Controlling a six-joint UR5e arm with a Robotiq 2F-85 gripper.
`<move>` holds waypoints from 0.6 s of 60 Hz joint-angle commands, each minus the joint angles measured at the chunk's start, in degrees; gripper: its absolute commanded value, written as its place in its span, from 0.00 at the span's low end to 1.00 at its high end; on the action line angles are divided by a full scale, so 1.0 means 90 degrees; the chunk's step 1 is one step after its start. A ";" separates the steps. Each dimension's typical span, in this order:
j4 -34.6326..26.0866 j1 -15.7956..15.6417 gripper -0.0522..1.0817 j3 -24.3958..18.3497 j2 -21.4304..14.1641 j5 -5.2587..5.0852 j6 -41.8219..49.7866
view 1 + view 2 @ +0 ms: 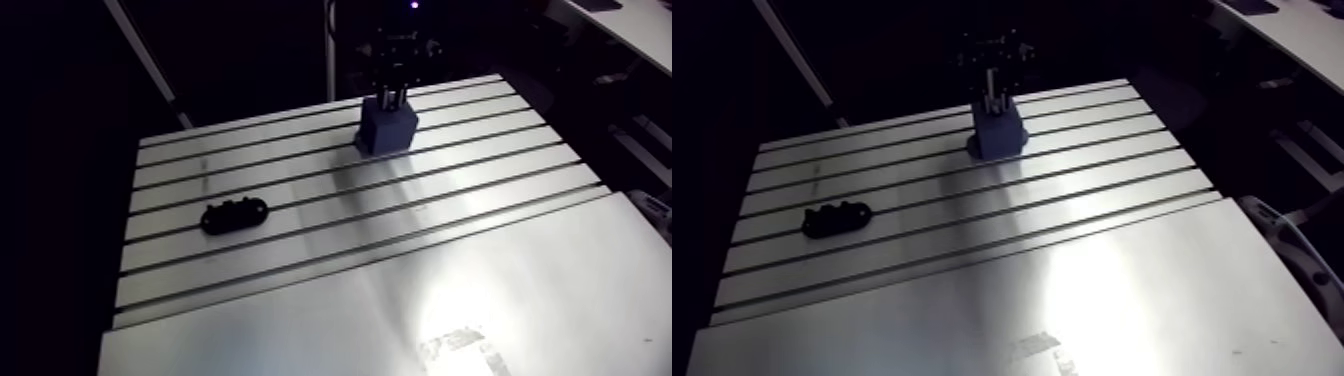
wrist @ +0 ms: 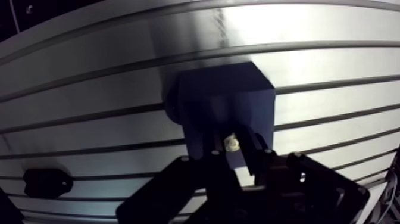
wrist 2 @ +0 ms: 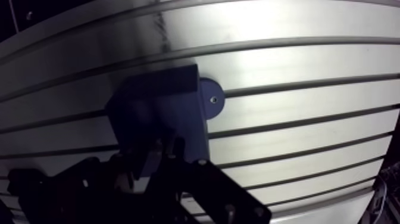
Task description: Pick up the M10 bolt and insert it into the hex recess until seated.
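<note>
- One bolt (image 2: 231, 142), pale and metallic, shows as a small bright end between the fingers (image 2: 211, 156) of the gripper (image 2: 233, 150), directly over the blue block (image 2: 226, 95).
- Gripper state: the two fingers stand slightly apart with the bolt pinched between them, so the gripper is clamped on the bolt. In the arm view it hangs upright over the block at the far side of the counter (image 1: 400, 230).
- Handling, as a judgement: a steel bolt of this kind is likely stiff, dense for its size, and smooth enough to slip or tilt in a light pinch. It is not fragile. A hold across the shank, with the axis kept upright, should suit insertion. The hex head probably has to line up with the flats of the recess before it can seat.
- Hex recess: hidden beneath the gripper and bolt, so whether the bolt has entered it cannot be told.
- Block: it stands on the counter, with a round foot (image 3: 209, 98) bearing a small hole at one side.
- Surface: bright slotted aluminium with parallel grooves. A dropped bolt could roll or lodge in a slot.
- Room: a black part (image 1: 235, 214) lies well apart from the block and should not hinder the descent.
</note>
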State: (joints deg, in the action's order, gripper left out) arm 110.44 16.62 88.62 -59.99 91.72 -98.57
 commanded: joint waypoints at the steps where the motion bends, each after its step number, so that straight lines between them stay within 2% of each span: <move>1: 0.0000 -0.0001 0.65 -0.0007 0.0001 0.0009 0.0000; 36: 0.0000 0.0009 0.70 0.0002 0.0003 0.0000 -0.0010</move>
State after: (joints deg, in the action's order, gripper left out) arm 110.44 16.65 88.62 -59.94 91.73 -98.65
